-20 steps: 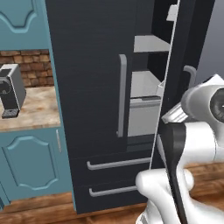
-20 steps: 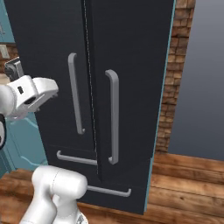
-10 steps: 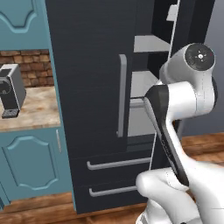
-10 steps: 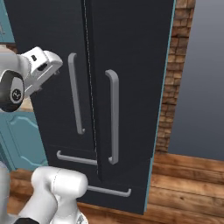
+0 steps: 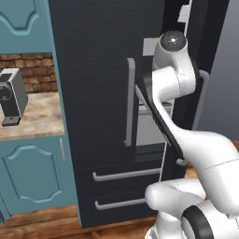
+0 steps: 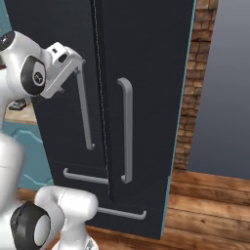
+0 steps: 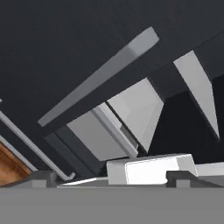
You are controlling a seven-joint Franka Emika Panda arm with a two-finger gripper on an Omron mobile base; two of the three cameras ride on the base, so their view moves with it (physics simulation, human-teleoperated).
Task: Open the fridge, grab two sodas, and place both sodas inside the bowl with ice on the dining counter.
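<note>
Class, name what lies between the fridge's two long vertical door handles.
In the right base view, the dark seam where the fridge doors meet runs between the handles.

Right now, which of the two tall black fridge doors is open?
The right-hand tall black door, seen edge-on in the left base view, showing grey shelves. The left-hand door is closed.

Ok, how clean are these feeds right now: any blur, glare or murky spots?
Left base view: sharp and evenly lit, the tall black two-door fridge without glare. Right base view: the white arm's lower left edge is clear; the grey bar handles are crisp. Hand view: tilted, the fridge's interior dark beside the pale grey shelves.
</note>
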